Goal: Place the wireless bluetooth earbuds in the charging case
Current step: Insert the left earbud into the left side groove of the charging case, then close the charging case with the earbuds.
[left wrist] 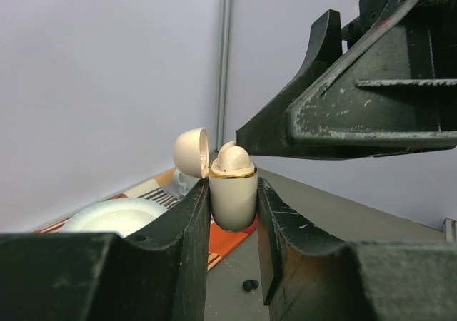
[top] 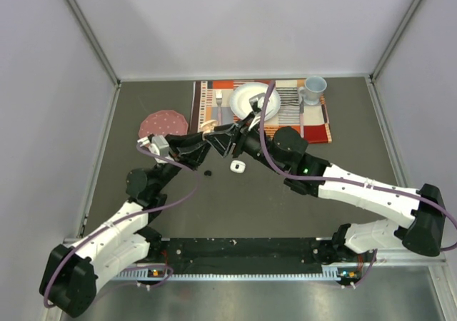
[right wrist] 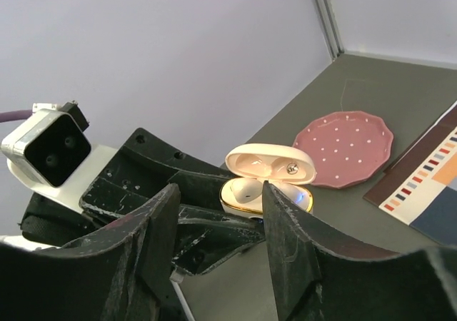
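I have the left gripper (left wrist: pixel 232 217) clamped on the open charging case (left wrist: pixel 233 192); right gripper (right wrist: pixel 220 192) beside it, fingers apart, empty.

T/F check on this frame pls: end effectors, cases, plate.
1. The left end effector grips a cream charging case whose lid is open. True.
2. The right end effector pinches a bud. False: its fingers stand apart with nothing between them.
3. A small white case lies on the table. True.
4. The pink dotted plate sits on the striped placemat. False: it sits on the bare table, left of the placemat.
5. A black bud lies on the table near the white case. True.
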`<state>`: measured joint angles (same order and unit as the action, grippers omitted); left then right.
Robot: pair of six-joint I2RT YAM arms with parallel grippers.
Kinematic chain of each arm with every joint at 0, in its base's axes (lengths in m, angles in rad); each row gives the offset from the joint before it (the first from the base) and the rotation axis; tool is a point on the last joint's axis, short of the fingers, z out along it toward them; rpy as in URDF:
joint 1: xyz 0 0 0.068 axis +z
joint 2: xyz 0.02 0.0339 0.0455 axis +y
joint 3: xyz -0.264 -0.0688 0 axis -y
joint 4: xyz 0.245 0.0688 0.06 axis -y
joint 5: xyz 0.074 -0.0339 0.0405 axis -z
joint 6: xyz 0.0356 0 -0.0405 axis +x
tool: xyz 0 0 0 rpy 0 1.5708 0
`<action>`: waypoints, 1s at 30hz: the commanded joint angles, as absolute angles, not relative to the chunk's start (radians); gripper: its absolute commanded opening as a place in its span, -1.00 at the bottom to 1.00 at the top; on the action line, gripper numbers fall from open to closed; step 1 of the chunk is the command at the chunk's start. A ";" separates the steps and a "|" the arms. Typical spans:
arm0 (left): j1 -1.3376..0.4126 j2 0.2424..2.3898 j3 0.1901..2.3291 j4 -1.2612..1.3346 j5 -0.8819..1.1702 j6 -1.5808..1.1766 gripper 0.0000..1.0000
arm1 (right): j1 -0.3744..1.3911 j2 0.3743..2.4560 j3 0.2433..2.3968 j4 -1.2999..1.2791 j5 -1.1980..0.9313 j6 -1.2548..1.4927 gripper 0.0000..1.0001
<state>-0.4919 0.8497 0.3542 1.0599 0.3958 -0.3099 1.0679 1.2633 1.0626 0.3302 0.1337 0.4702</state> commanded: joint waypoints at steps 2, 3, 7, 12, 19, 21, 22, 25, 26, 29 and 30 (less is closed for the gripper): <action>-0.492 0.804 0.351 1.135 0.390 -0.296 -1.00 | 1.069 1.232 1.131 0.291 0.157 0.416 0.03; -0.492 0.801 0.351 1.131 0.394 -0.293 -1.00 | 1.069 1.229 1.135 0.296 0.152 0.410 0.03; -0.492 0.793 0.345 1.112 0.400 -0.288 -1.00 | 1.069 1.221 1.161 0.310 0.140 0.390 0.15; -0.494 0.773 0.339 1.082 0.406 -0.281 -1.00 | 1.066 1.209 1.183 0.299 0.141 0.383 0.18; -0.492 0.739 0.327 1.013 0.407 -0.264 -1.00 | 1.006 1.209 1.244 0.105 0.235 0.481 0.39; -0.492 0.727 0.327 0.983 0.416 -0.259 -1.00 | 0.942 1.218 1.259 0.048 0.193 0.536 0.43; -0.492 0.726 0.327 0.976 0.423 -0.252 -1.00 | 0.922 1.221 1.264 0.031 0.149 0.561 0.44; -0.492 0.727 0.333 0.950 0.460 -0.247 -1.00 | 0.862 1.246 1.276 -0.033 0.075 0.601 0.46; -0.492 0.732 0.342 0.933 0.474 -0.242 -1.00 | 0.856 1.250 1.288 -0.046 0.066 0.601 0.47; -0.492 0.752 0.370 0.905 0.550 -0.224 -1.00 | 0.833 1.287 1.330 -0.119 0.014 0.603 0.51; -0.492 0.762 0.376 0.890 0.590 -0.221 -1.00 | 0.830 1.296 1.336 -0.133 0.003 0.607 0.51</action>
